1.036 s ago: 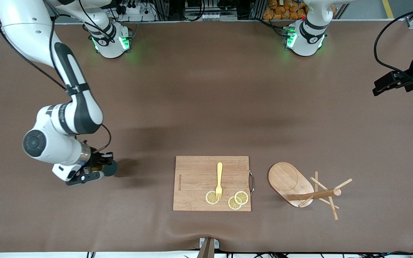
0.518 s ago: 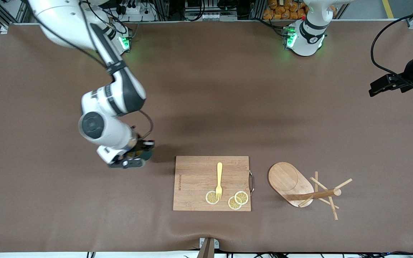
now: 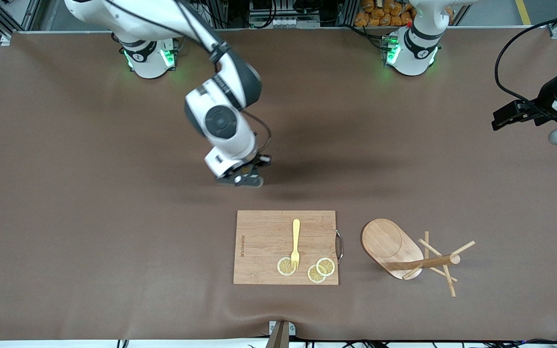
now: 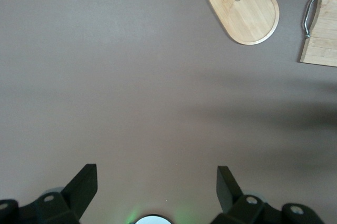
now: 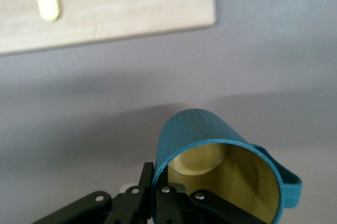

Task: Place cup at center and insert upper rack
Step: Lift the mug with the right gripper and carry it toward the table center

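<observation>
1. Front view: the tabletop (image 3: 65, 203) carries a cutting board (image 3: 264, 241); beside it, toward the left arm's end, the upper rack (image 3: 406, 256) stands upright.
2. Right pincer (image 3: 249, 174), over bare tabletop, is clamped on the cup (image 5: 221, 166).
3. Left pincer (image 4: 157, 187) waits with fingers apart.
</observation>
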Robot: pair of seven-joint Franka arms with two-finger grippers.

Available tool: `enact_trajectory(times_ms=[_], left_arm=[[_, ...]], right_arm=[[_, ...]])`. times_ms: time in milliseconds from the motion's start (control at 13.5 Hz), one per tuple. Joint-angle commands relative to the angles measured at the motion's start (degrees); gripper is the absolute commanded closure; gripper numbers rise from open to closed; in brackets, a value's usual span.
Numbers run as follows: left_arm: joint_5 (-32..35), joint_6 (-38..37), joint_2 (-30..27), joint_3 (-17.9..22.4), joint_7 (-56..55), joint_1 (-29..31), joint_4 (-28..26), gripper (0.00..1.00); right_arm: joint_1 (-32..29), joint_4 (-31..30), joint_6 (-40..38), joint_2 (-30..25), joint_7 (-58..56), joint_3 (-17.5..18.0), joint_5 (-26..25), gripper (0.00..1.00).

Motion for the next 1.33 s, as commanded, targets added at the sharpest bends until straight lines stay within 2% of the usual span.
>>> enact_trajectory(times_ms=[0,444,666,962,1257], left_arm=[[-0.58,-0.70,-0.46,-0.19,2.13,1.07,0.09,0.00],[-0.58,-0.70,-0.46,-0.01,3.45,2.65,0.00,0.00],[-0.58,-0.70,-0.37,-0.01,3.45,2.65,0.01,0.00],[-0.66,-0.78,0.07,-0.01,3.71,2.65,0.09,0.00],[-0.66,-0.78,0.15,-0.01,4.07,2.65,-0.17,0.00]], right_arm=[[4.26,-0.73,-0.55,-0.90,3.57,-0.66,0.30,1.00],[13.23,-0.64,1.81,0.85,6.92,-0.75,0.04,1.00],[16.57,-0.64,8.04,3.83,14.81,-0.84,-0.57,1.00],[17.98,-0.55,9.03,5.60,20.44,-0.84,-0.57,1.00],[17.99,-0.55,9.03,5.60,20.89,-0.84,-0.58,1.00]])
